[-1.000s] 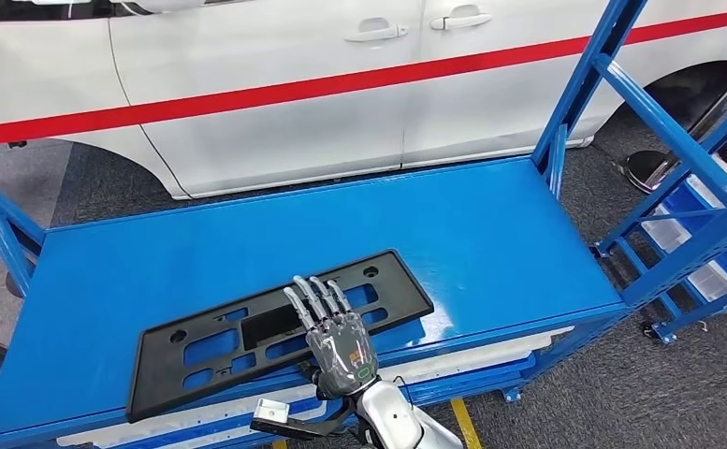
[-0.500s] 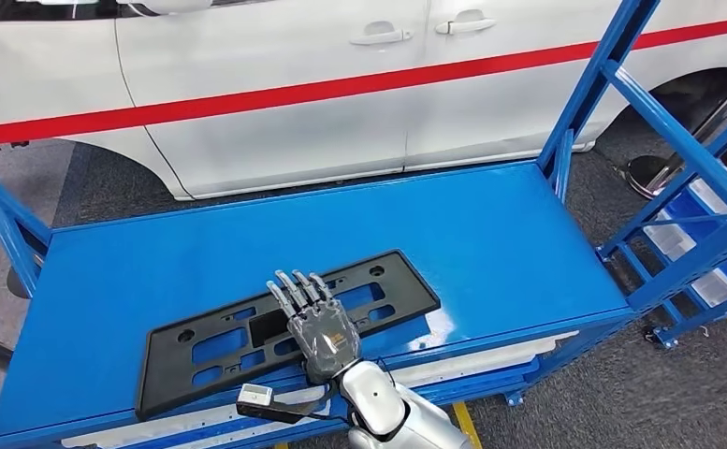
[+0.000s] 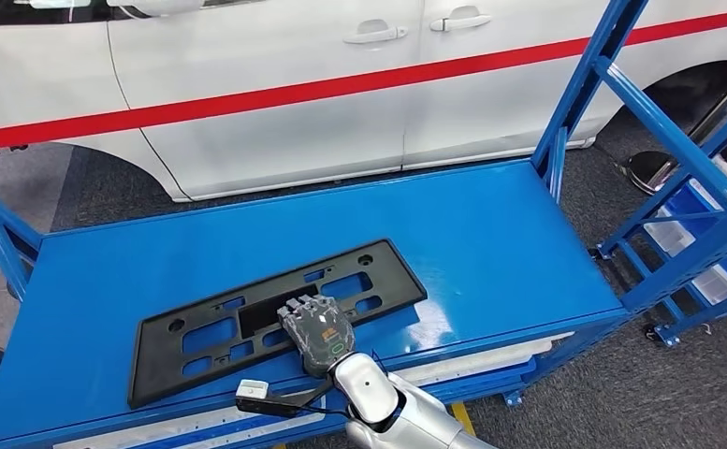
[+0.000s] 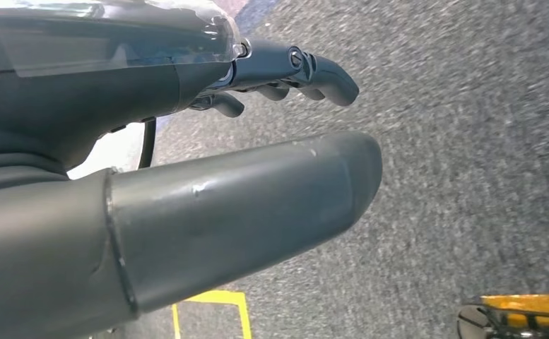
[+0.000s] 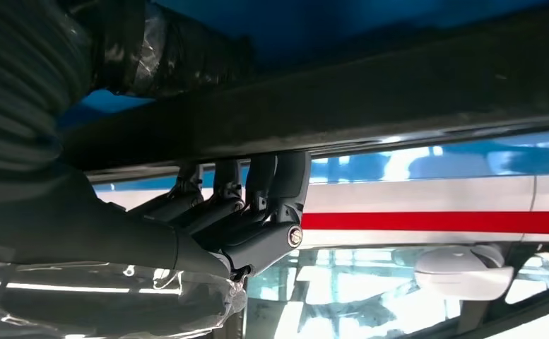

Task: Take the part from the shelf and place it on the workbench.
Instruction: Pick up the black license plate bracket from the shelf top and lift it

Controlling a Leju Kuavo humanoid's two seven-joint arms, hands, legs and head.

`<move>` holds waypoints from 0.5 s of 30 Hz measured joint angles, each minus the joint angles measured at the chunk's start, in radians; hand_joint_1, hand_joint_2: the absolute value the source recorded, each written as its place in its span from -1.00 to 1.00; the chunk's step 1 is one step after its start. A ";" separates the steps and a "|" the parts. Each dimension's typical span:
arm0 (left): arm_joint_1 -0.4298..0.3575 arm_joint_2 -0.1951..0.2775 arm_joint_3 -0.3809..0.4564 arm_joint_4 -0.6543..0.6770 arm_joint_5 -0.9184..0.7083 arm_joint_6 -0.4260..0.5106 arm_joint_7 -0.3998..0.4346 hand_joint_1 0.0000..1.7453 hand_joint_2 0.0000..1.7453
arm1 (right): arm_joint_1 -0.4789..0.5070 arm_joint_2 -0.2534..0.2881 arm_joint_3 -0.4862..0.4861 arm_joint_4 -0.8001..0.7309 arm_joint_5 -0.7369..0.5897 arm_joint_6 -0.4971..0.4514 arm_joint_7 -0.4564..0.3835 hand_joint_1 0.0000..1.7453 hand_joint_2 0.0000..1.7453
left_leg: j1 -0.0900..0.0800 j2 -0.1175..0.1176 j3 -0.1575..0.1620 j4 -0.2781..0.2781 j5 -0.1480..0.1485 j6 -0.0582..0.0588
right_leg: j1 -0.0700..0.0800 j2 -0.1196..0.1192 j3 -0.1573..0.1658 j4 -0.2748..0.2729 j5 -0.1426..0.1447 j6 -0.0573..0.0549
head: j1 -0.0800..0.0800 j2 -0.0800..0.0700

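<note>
In the head view, the black license plate bracket (image 3: 275, 320) is held at lower centre just above the blue counter (image 3: 490, 234), the right hand (image 3: 316, 329) gripping its near edge with fingers curled down into a cut-out, holding it up. The left wrist view shows the left hand (image 4: 208, 152) empty, fingers (image 4: 307, 70) loosely apart over grey carpet. The right wrist view shows fingers (image 5: 257, 191) hooked against the bracket's dark edge at frame centre.
</note>
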 joint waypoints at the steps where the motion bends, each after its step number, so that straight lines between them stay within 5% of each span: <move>1: 0.000 0.000 0.000 0.000 0.000 0.000 0.000 -1.00 -1.00 | -0.001 0.000 0.000 0.000 0.000 0.001 -0.002 0.93 1.00 | -0.002 -0.001 0.004 -0.010 -0.003 0.005 | 0.002 0.001 -0.002 0.002 -0.001 0.004 | 0.000 0.000; 5: 0.000 -0.002 -0.001 0.000 0.000 0.000 0.002 -1.00 -1.00 | -0.008 0.000 0.000 -0.002 0.001 0.020 -0.006 0.90 1.00 | 0.001 0.002 0.006 -0.017 0.005 0.027 | 0.002 0.003 -0.009 0.023 -0.019 0.023 | 0.000 0.000; 8: -0.001 -0.003 -0.004 0.000 0.000 0.000 0.003 -1.00 -1.00 | -0.011 -0.002 0.000 -0.006 0.001 0.043 -0.006 0.89 1.00 | 0.004 0.004 0.006 -0.020 0.007 0.038 | -0.003 0.003 -0.085 0.186 -0.107 0.037 | 0.001 0.000; 10: 0.000 -0.003 -0.005 0.000 0.000 0.000 0.004 -1.00 -1.00 | -0.008 -0.004 0.000 -0.015 0.001 0.064 -0.006 0.95 1.00 | 0.004 0.005 0.006 -0.020 0.007 0.039 | -0.005 0.003 -0.133 0.282 -0.133 0.040 | 0.001 0.000; 12: 0.000 -0.003 -0.006 0.000 0.001 0.000 0.005 -1.00 -1.00 | -0.007 -0.006 0.000 -0.030 -0.003 0.092 -0.007 1.00 1.00 | 0.004 0.004 0.010 -0.020 0.005 0.038 | -0.006 0.003 -0.109 0.229 -0.081 0.036 | 0.001 0.000; 15: 0.000 -0.004 -0.008 0.000 0.004 0.000 0.005 -1.00 -1.00 | -0.006 -0.008 0.000 -0.056 -0.029 0.122 -0.018 1.00 1.00 | 0.001 0.002 0.015 -0.019 0.001 0.031 | 0.000 0.002 -0.016 0.032 0.000 0.021 | 0.001 0.000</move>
